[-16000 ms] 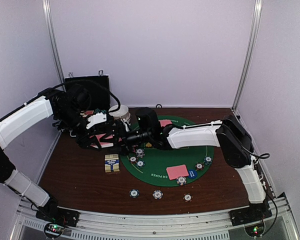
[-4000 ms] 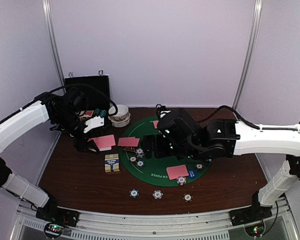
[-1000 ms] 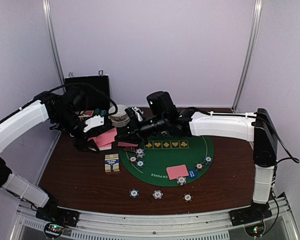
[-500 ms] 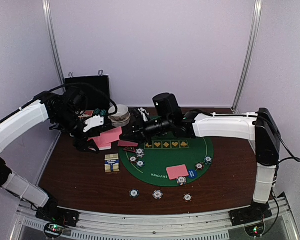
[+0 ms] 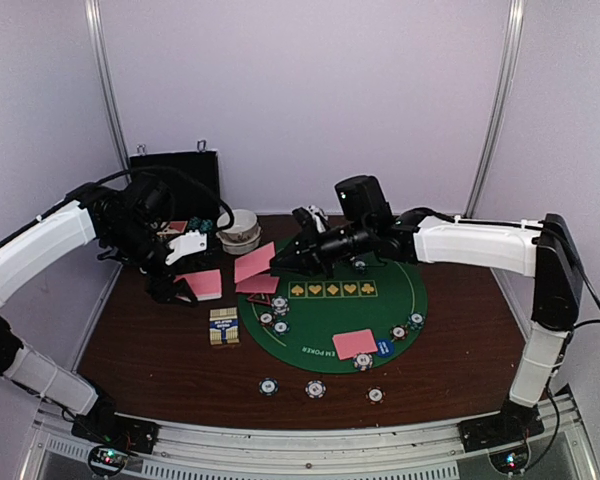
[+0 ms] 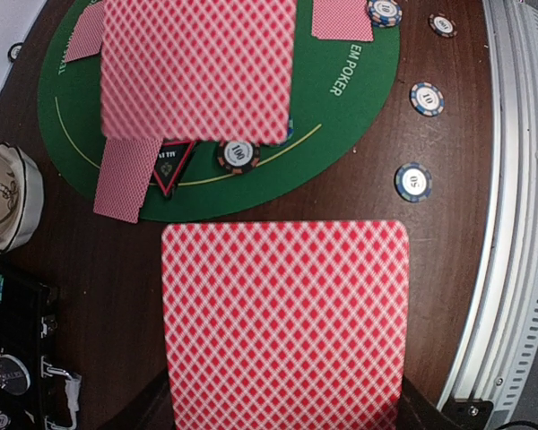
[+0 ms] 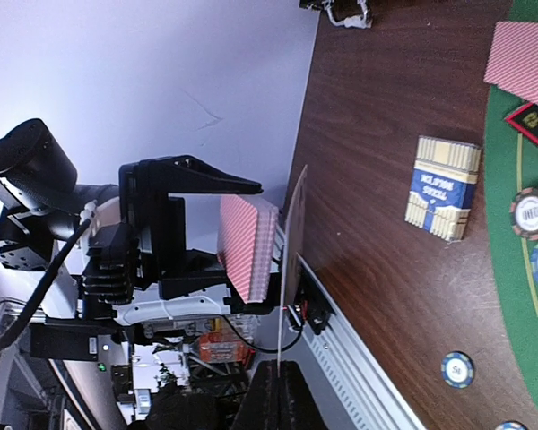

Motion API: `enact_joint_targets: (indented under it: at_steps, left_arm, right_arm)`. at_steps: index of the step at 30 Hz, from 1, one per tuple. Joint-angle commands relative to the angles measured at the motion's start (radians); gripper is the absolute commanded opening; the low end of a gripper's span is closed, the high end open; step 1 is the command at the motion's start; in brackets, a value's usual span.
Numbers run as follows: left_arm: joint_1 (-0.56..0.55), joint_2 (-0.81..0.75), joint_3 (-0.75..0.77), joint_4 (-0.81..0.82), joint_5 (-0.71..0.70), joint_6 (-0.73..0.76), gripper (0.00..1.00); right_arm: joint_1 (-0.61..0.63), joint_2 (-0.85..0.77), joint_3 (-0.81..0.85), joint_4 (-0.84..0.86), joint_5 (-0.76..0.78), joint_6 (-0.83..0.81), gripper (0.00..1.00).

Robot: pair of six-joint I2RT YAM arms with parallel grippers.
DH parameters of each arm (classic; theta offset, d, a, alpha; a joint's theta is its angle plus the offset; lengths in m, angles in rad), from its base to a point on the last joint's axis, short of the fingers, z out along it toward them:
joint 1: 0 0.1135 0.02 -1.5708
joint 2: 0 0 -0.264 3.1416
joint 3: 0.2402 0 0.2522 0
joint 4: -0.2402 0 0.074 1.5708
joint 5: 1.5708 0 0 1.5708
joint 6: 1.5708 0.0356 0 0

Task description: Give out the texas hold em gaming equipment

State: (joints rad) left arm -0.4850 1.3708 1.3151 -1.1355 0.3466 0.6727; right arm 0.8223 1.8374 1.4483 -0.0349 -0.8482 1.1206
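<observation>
While pinching card (image 5: 252,262), right hand (image 5: 277,262) outstretched

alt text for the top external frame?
The right gripper holds one pink-backed card next to the deck gripped by the left gripper. Chips and dealt cards lie on the green mat.

Centre: green felt mat (image 5: 330,318) with chips and cards.
3 o'clock: bare desk (image 5: 457,342), free.
6 o'clock: three chips (image 5: 315,388).
9 o'clock: card box (image 5: 223,326); left tool (image 5: 188,287) gripping card stack (image 5: 206,283).
10 o'clock: right tool (image 5: 277,262) pinching single card (image 5: 252,263); white bowl (image 5: 240,232) behind.
</observation>
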Motion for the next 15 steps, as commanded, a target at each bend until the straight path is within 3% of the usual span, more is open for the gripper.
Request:
enact_joint_targets:
  at_steps: [1, 7, 10, 15]
  left_arm:
    - [0.005, -0.025, -0.010, 0.003, -0.003, 0.016, 0.00]
    - [0.006, -0.025, -0.014, -0.003, -0.004, 0.015, 0.00]
    - [0.006, -0.026, -0.013, -0.010, -0.007, 0.014, 0.00]
    - [0.008, -0.032, -0.016, -0.016, -0.009, 0.014, 0.00]
  right_arm:
    - [-0.042, -0.065, 0.024, -0.247, 0.023, -0.201, 0.00]
    - [-0.064, -0.008, 0.205, -0.658, 0.162, -0.511, 0.00]
    - [-0.061, 0.070, 0.372, -0.896, 0.342, -0.687, 0.00]
    - [-0.029, 0.208, 0.588, -1.117, 0.717, -0.919, 0.00]
